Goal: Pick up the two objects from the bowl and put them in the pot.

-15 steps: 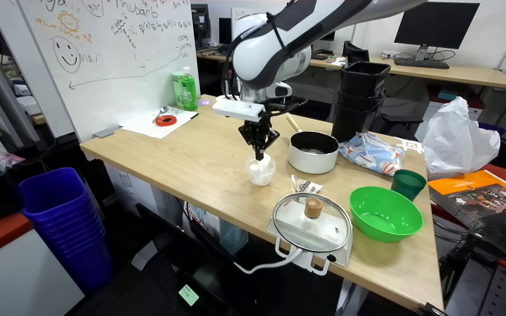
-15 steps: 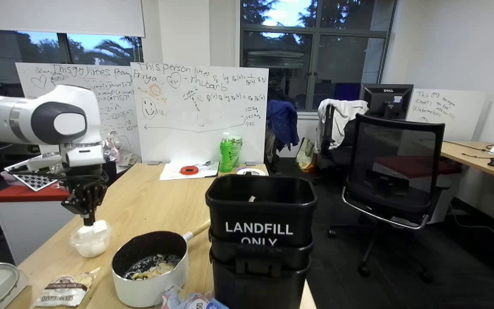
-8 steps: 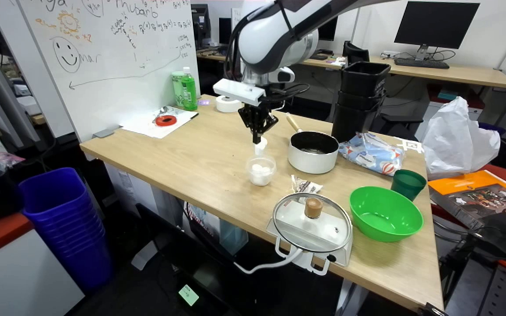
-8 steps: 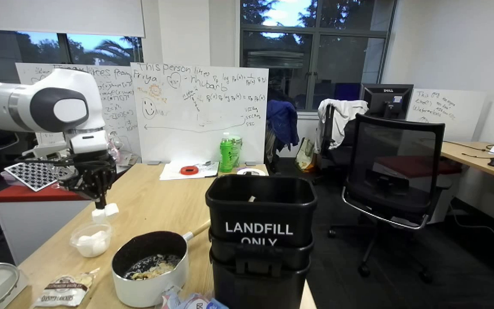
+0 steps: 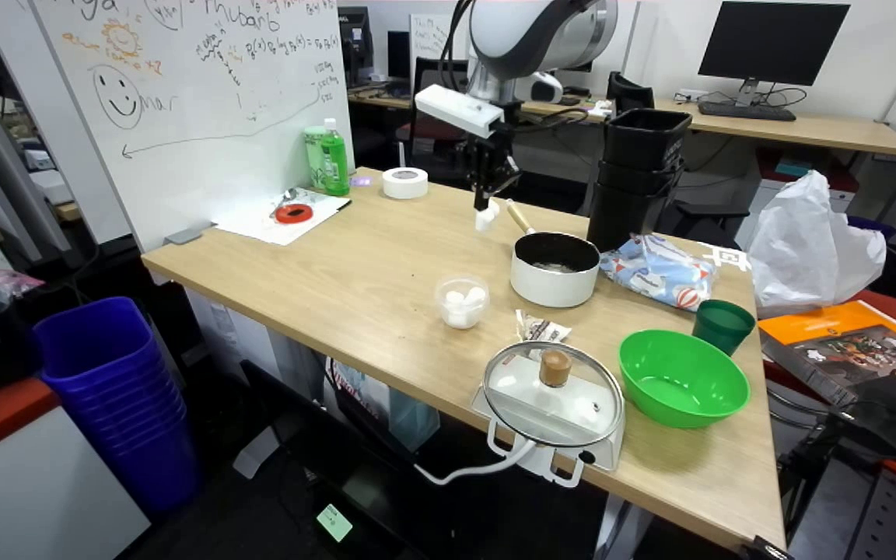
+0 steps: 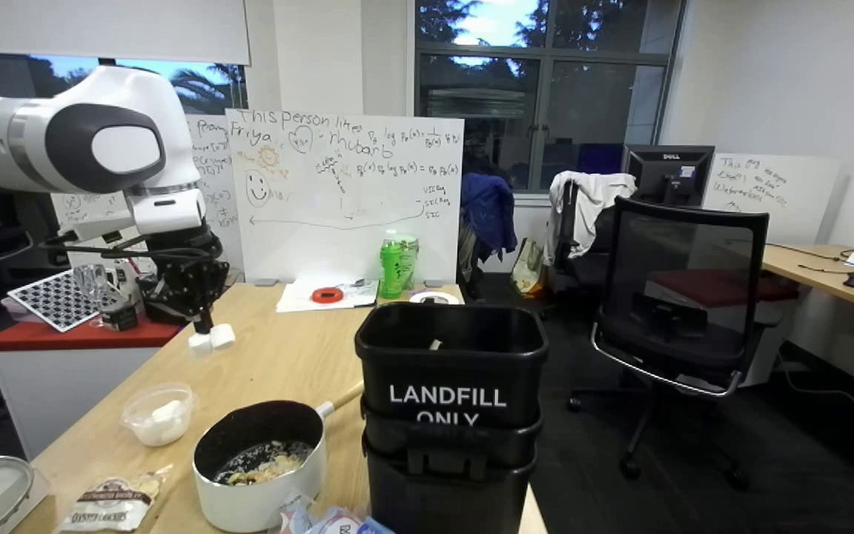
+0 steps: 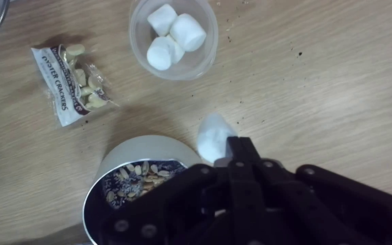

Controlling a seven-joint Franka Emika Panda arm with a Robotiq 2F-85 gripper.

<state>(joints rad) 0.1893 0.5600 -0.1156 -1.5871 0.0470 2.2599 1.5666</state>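
Observation:
The small clear-white bowl (image 5: 442,299) stands on the table and holds several white marshmallows (image 7: 188,32). It also shows in an exterior view (image 6: 138,429) and the wrist view (image 7: 205,64). The white pot (image 5: 553,286) has a dark inside with grains and nuts in it; it also shows in an exterior view (image 6: 245,504) and the wrist view (image 7: 148,146). My gripper (image 5: 481,202) is shut on white marshmallow (image 5: 485,218), held above the table, apart from bowl and pot. The marshmallow shows as two lumps (image 6: 221,336) around the fingertips (image 6: 204,328); I cannot tell if they are separate pieces.
Stacked black bins (image 5: 638,183) and a wipes packet (image 5: 658,272) stand beside the pot. An oyster cracker bag (image 7: 60,85) lies near the bowl. A glass lid (image 5: 518,397) rests on a white hot plate, near a green bowl (image 5: 681,377) and a dark green cup (image 5: 722,327).
My gripper has lifted the marshmallow up out of the bowl and moved away from it, rising and shifting right in both exterior views. The bowl and pot have not moved.

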